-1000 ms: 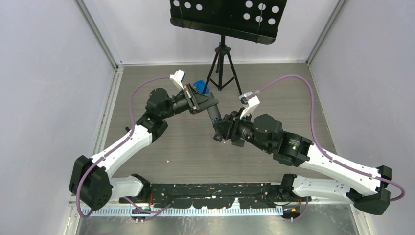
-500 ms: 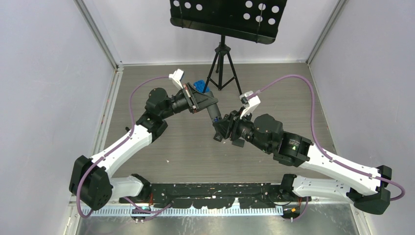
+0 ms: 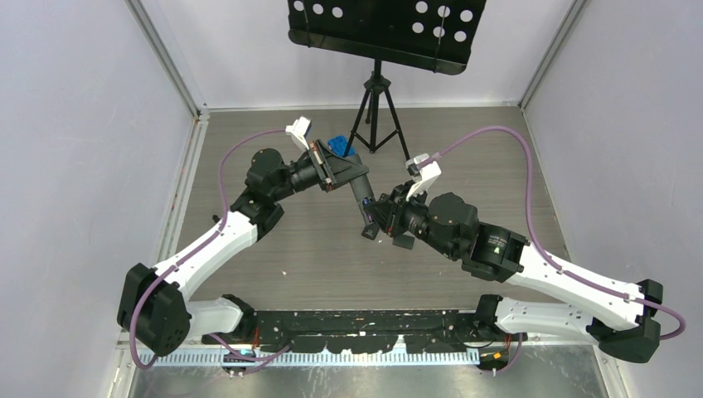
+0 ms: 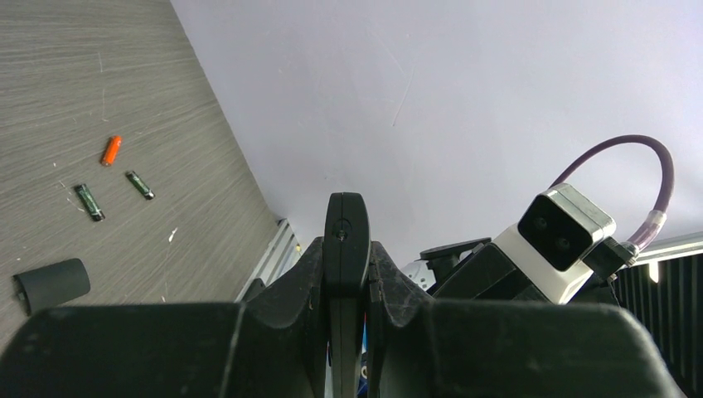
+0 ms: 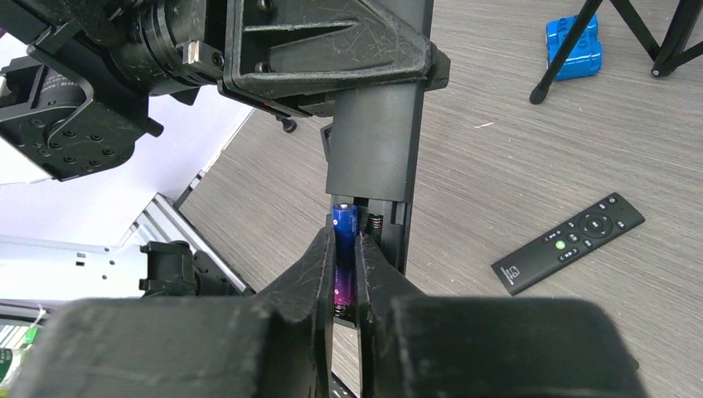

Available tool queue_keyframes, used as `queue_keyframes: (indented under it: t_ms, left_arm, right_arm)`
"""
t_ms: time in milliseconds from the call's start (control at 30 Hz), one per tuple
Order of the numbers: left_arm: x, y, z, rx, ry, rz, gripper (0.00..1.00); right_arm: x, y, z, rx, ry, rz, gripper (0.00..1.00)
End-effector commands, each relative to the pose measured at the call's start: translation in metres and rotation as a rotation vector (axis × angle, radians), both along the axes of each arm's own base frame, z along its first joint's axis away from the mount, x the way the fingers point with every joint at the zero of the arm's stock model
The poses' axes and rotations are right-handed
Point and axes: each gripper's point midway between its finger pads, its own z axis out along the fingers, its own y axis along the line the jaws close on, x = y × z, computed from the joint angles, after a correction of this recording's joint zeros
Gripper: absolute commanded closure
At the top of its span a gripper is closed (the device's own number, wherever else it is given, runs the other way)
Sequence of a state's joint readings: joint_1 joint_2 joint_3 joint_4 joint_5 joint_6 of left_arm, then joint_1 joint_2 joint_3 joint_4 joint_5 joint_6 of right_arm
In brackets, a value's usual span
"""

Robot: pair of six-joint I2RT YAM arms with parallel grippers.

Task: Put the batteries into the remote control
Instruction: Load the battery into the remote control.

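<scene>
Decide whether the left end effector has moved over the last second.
No. The left end effector stays shut on the remote control, just below the left foot of the tripod in the top view.

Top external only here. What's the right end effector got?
Observer: Right wrist view: right end effector shut on a purple battery, at the open compartment of the remote control.
Operator: Left grip on the remote?
Observer: Left wrist view: left end effector shut across its broad faces.
Operator: Other batteries?
Observer: Left wrist view: orange battery and two dark green batteries lying loose on the table.
</scene>
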State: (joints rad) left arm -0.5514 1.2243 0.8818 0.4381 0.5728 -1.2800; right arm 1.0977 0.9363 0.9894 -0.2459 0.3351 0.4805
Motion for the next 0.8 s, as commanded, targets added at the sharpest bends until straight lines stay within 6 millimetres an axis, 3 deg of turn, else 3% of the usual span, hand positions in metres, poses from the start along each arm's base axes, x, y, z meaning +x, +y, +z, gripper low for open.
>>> queue_keyframes:
  t_ms: [0, 367, 767]
  left_arm:
    - [-0.015, 0.005, 0.049, -0.110, -0.106, -0.031, 1.00]
    - [-0.013, 0.008, 0.069, -0.146, -0.128, -0.004, 1.00]
    - [-0.003, 0.017, 0.074, -0.152, -0.124, 0.065, 1.00]
  right_arm:
    - [0.003, -0.003, -0.004, -0.013, -0.001, -0.022, 0.95]
    - [-0.012, 0.000, -0.041, -0.083, 0.083, 0.054, 1.00]
    - [-0.019, -0.005, -0.062, -0.100, 0.158, 0.048, 1.00]
